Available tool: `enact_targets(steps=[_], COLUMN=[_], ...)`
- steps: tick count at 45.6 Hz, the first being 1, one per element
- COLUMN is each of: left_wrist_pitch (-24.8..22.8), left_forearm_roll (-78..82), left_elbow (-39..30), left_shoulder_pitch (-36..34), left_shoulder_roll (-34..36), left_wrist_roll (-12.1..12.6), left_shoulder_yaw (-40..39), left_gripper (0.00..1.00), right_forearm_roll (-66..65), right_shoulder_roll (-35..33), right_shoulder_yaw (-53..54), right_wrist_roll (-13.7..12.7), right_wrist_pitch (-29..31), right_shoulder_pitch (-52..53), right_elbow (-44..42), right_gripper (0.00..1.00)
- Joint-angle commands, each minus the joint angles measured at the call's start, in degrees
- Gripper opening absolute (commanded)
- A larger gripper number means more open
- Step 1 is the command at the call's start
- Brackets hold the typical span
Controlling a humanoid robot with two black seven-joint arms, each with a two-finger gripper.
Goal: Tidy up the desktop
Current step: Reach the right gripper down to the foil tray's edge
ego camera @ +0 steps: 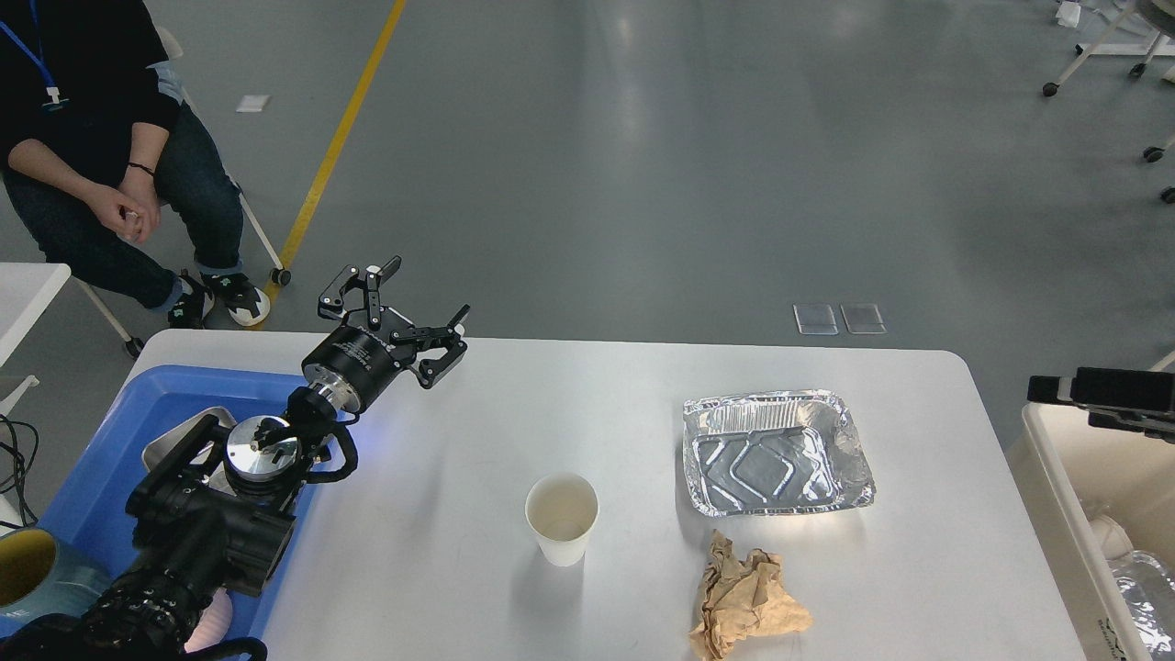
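three loose items sat on the tabletop (441, 551): a paper cup (562, 517), a foil tray (776, 453), crumpled brown paper (748, 597). my left gripper (418, 317) hovered over the far left edge beside the blue tray (92, 496), fingers spread and empty. i judged a pick was next, the cup being nearest. right gripper in sight over the white bin.

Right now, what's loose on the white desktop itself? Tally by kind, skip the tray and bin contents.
Paper cup: 1
Foil tray: 1
Crumpled brown paper: 1
Total: 3 on the desktop
The left end effector is open and holds nothing.
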Motion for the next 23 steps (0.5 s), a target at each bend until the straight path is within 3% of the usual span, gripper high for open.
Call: enact_targets(steps=[1, 23], left_wrist_pitch=[-0.03, 0.06], left_forearm_roll=[0.00, 0.00], left_elbow=[0.00, 0.00], left_shoulder_pitch=[0.00, 0.09], left_shoulder_roll=[-0.01, 0.08], left_wrist_roll=[-0.01, -0.27], left_shoulder_yaw=[0.17, 0.17], left_gripper=[1.00, 1.00], right_forearm_roll=[-0.05, 0.39], right_shoulder_roll=[-2.24, 0.03], right_shoulder_yaw=[0.00, 0.44], right_wrist_roll=[0.03, -0.24], right_wrist_pitch=[4.55, 5.08], right_shoulder_pitch=[2.63, 3.34], right_elbow=[-0.03, -2.05], right_gripper=[1.00, 1.00])
